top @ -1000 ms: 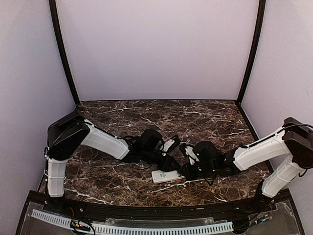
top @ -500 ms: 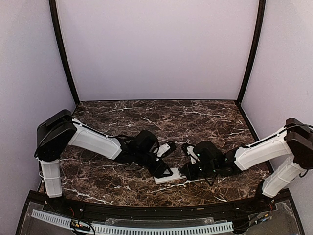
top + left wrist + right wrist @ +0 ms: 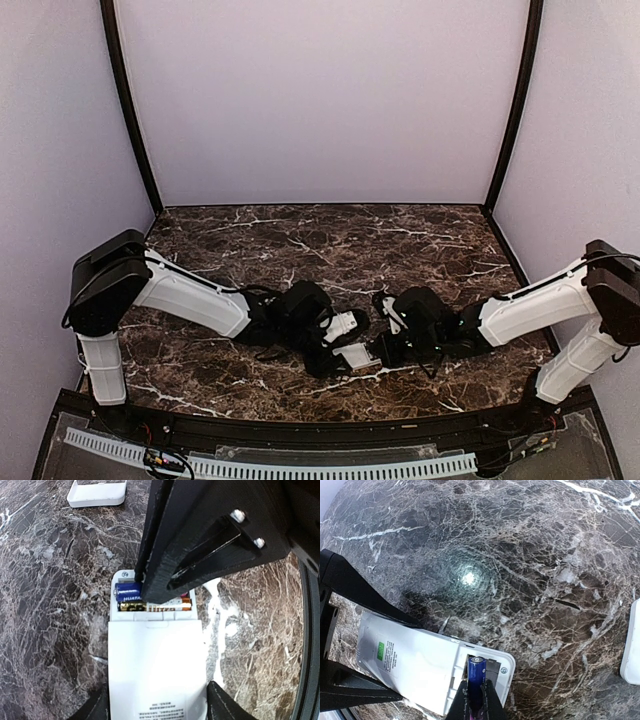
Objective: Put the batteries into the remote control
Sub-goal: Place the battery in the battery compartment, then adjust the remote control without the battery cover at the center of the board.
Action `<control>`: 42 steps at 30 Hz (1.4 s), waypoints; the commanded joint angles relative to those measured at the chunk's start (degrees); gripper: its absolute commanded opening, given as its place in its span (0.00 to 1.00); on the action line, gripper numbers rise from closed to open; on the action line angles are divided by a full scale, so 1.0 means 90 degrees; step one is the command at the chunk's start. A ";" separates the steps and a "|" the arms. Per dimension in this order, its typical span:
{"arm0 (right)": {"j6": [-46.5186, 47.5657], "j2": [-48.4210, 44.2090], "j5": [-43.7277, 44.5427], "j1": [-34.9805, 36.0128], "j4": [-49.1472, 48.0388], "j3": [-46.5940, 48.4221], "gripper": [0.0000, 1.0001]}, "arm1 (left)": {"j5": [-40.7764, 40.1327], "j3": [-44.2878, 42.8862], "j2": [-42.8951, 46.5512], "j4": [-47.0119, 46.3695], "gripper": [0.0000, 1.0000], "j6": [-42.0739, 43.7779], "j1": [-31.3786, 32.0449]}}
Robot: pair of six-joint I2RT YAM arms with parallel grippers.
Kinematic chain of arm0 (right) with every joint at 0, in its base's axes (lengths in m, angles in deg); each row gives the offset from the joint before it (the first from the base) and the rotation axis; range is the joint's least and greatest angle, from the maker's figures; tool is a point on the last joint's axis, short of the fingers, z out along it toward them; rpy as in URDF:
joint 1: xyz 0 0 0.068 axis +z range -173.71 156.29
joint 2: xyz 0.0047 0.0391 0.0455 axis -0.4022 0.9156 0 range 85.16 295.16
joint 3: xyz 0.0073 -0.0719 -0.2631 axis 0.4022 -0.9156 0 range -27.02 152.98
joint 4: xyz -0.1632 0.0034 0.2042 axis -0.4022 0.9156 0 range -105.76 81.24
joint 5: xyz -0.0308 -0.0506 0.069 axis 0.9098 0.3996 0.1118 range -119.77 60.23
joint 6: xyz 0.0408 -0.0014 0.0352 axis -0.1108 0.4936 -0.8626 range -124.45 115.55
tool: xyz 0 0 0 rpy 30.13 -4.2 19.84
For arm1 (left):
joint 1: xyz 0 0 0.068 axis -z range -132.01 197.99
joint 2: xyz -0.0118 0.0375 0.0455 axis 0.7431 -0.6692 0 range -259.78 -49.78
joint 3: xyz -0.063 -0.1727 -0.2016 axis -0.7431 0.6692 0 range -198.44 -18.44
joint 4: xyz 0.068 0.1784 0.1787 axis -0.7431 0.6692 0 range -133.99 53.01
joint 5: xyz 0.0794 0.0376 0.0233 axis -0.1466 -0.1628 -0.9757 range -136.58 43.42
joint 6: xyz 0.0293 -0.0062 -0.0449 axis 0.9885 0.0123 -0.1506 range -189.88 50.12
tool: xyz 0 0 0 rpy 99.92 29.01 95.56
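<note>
My left claw (image 3: 156, 690) has its two black fingers apart, one on each long side of the remote control (image 3: 156, 665). I can't tell from this angle whether the pads actually touch its edges.

The remote is a flat white plastic rectangle with rounded corners. It lies back-face up on the worktop (image 3: 520, 555), near the front edge and between the two arms. It has small grey print at the near end and one green sticker (image 3: 380, 651).

At its far end the battery compartment (image 3: 492, 668) is uncovered, a shallow dark recess. I count two batteries in it, both slim cylinders:
- **Gold battery** (image 3: 155, 607): lies flat in the slot nearer the remote's body.
- **Blue battery** (image 3: 476, 669): glossy with a silver end cap. It sits in the outer slot and is tilted up in the right wrist view.

My right claw (image 3: 476, 690) is pinched tight on the blue battery, reaching over the end of the remote.

Farther out there is one loose white piece (image 3: 96, 492). It is thin, with rounded corners and a raised rim, and sits well apart from the remote on the bare stone.

The worktop is dark brown marble with white veins, polished enough to show a lamp glare. Behind it are plain, matte lilac walls (image 3: 320, 100).
</note>
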 commanded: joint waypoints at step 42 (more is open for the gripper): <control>0.1337 0.0617 -0.1850 -0.0902 0.0888 0.1020 0.29 | -0.0144 0.0498 0.0089 0.0953 0.60 0.0358 0.0044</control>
